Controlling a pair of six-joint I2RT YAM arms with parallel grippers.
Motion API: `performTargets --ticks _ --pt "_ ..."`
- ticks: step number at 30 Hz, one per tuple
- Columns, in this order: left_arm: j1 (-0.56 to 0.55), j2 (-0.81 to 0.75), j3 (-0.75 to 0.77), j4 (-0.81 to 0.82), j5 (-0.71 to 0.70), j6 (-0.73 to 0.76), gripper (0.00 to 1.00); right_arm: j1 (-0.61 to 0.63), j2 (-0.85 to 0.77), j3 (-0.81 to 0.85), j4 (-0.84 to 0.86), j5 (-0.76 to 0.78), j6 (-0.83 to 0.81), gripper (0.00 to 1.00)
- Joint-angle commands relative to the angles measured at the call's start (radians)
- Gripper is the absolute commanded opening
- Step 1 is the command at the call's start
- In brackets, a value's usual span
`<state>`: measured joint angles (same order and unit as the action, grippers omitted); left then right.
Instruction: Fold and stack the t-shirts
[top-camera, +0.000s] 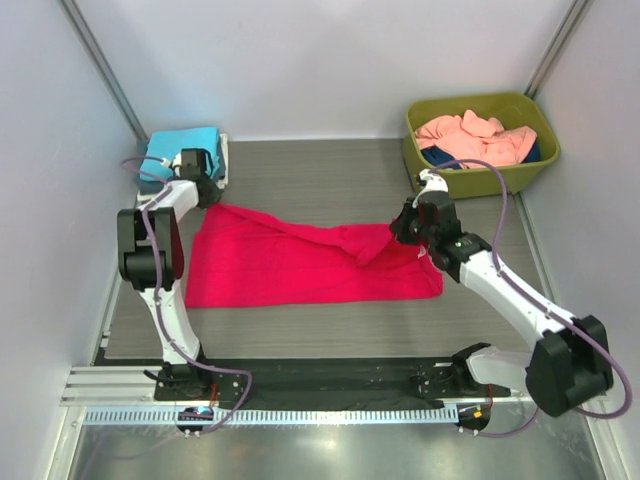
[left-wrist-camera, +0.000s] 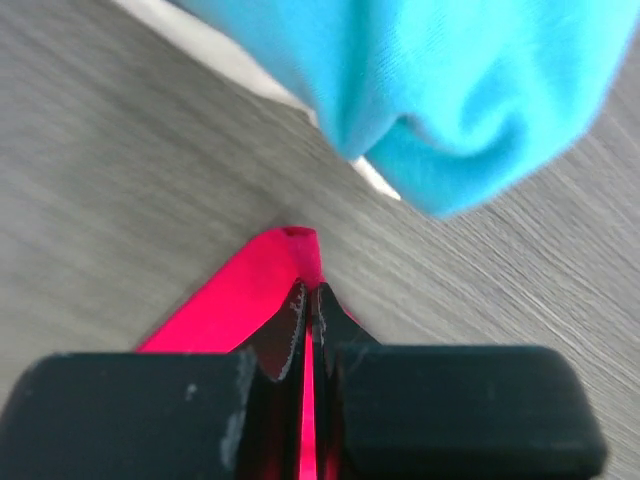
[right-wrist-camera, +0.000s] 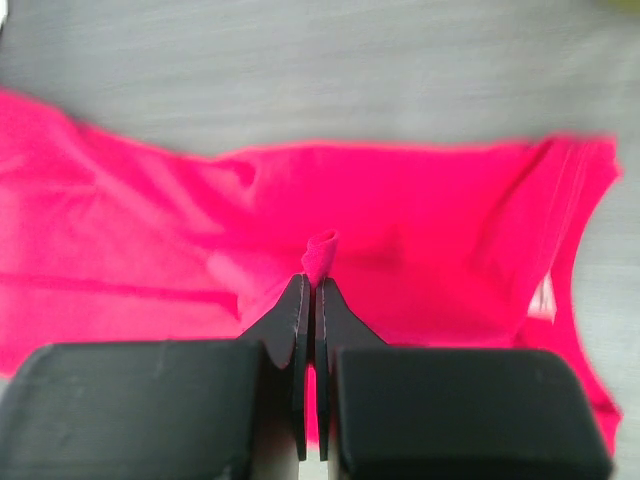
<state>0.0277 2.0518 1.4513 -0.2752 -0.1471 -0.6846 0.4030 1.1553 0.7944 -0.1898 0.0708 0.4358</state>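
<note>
On grey table (top-camera: 320, 170), bright crimson-pink cloth t-shirt (top-camera: 300, 270) is lying spread flat, w/ L gripper (top-camera: 206, 192) sitting at its far-left corner & R gripper (top-camera: 400, 232) at bunched far-right edge. Olive-green plastic tub (top-camera: 535, 172) is holding crumpled salmon-pink t-shirt (top-camera: 475, 135).

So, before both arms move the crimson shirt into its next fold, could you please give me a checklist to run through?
1. Left gripper shut on the crimson t-shirt's far left corner: ok.
2. Right gripper shut on a pinch of the same shirt near its right end: ok.
3. Cloth flat between the two grips: not ok, a raised ridge runs toward the right gripper.
4. Folded turquoise t-shirt apart from the left gripper: ok, though close.
5. Olive tub apart from the crimson cloth: ok.
6. How many layers each grip holds: cannot tell.
</note>
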Motion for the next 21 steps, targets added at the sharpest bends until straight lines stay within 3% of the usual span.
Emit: performTargets --ticks 1,9,21 --pt "-0.003 -0.139 0.057 -0.064 -0.098 -0.033 0.00 -0.049 0.108 0.155 0.038 -0.015 -0.031 0.01" --pt "0.006 -0.251 0.041 -0.154 -0.187 -0.052 0.00 -0.139 0.303 0.411 0.012 -0.058 -0.060 0.01" --pt "0.020 -0.496 -0.239 -0.110 -0.187 -0.125 0.00 -0.138 0.173 0.218 0.024 -0.076 -0.048 0.01"
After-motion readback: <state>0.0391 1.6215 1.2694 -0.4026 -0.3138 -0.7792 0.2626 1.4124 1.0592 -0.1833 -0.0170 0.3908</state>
